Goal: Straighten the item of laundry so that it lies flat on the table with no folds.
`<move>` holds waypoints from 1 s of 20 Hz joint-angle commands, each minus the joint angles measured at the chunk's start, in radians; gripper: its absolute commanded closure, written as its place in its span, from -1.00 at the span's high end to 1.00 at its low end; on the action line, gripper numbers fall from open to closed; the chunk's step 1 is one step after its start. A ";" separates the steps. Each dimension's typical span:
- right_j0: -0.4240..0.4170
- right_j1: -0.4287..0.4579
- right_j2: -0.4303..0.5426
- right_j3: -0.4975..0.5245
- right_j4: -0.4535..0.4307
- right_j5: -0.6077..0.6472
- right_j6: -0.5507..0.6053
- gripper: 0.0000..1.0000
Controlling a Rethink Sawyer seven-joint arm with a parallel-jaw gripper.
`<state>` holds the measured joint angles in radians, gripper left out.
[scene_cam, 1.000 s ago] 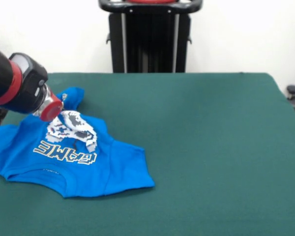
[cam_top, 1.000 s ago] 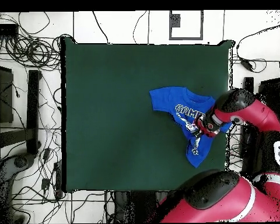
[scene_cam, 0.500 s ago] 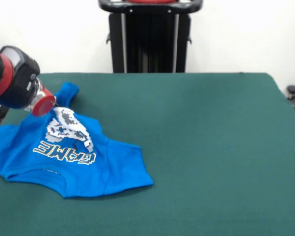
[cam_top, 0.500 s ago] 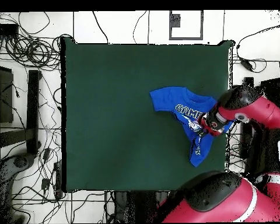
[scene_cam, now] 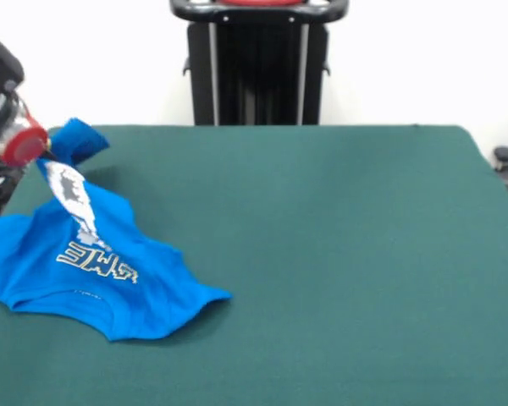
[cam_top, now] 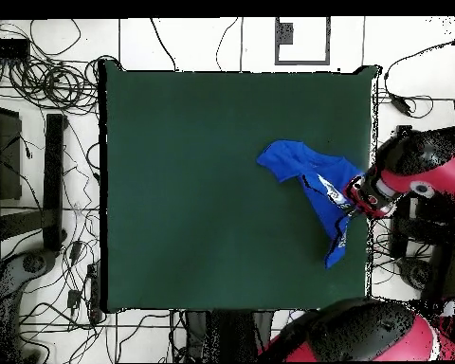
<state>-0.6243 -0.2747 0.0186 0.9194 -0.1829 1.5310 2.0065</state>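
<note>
The item of laundry (scene_cam: 85, 279), a bright blue T-shirt with white lettering, lies crumpled at the left side of the table (scene_cam: 339, 254). A ridge of it with the pixel print is pulled up and stretched toward my gripper (scene_cam: 44, 157), which is shut on the cloth at the table's left edge. One blue flap (scene_cam: 78, 139) hangs beside the gripper's red ring. From above, the item of laundry (cam_top: 302, 171) trails from the gripper (cam_top: 356, 197) in a broad part and a narrower tail near the table's (cam_top: 193, 190) right edge. The fingertips are hidden by cloth.
The gripper hangs over the table's edge. Cables (cam_top: 51, 81) and dark stands (cam_top: 53, 180) crowd the floor beside the table in the overhead view. A dark wheeled object (scene_cam: 506, 161) sits past the table's right corner in the front view.
The gripper has moved outward toward the table's edge and upward, dragging the shirt with it. The cloth has stretched into a raised ridge and its free hem has slid after the gripper.
</note>
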 commanded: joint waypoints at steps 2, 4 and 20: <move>-0.011 -0.051 0.066 0.103 -0.023 -0.011 -0.166 -1.00; -0.014 -0.057 0.070 0.130 -0.020 -0.035 -0.160 -1.00; -0.061 -0.022 0.138 0.296 -0.065 -0.512 -0.191 1.00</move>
<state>-0.6933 -0.3290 0.0234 1.0393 -0.2174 1.1375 2.0065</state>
